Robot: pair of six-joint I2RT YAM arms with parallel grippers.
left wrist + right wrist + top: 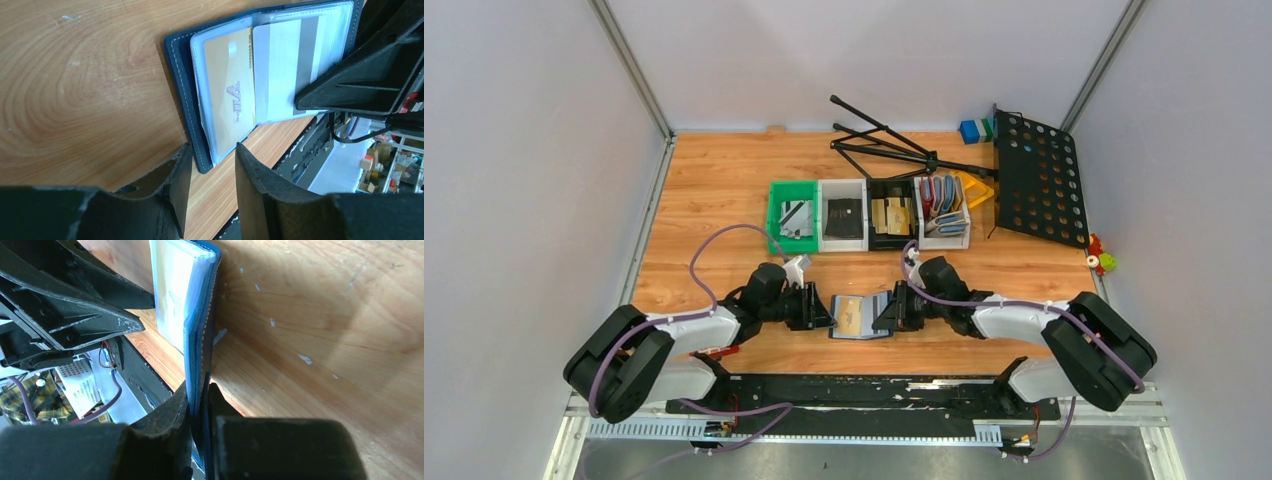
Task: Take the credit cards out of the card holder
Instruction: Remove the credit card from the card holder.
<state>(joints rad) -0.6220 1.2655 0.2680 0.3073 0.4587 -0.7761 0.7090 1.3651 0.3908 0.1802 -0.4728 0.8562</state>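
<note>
The navy-blue card holder [861, 317] lies open on the table between the two arms. In the left wrist view the card holder [181, 75] shows pale clear pockets with a tan-gold card [227, 95] and a silver-grey striped card [285, 70] inside. My left gripper [212, 152] is open, its jaws on either side of the holder's near corner, not closed on it. My right gripper [200, 390] is shut on the card holder's right edge [200, 315], pinching the cover and pocket leaves. It also shows in the top view [890, 312].
A row of bins stands behind: a green bin [792, 216], a white bin [843, 214], a black bin [891, 214] with cards, and a bin of upright red, blue and grey holders [944, 208]. A black folded stand [894, 145] and perforated panel [1039, 180] lie at the back right.
</note>
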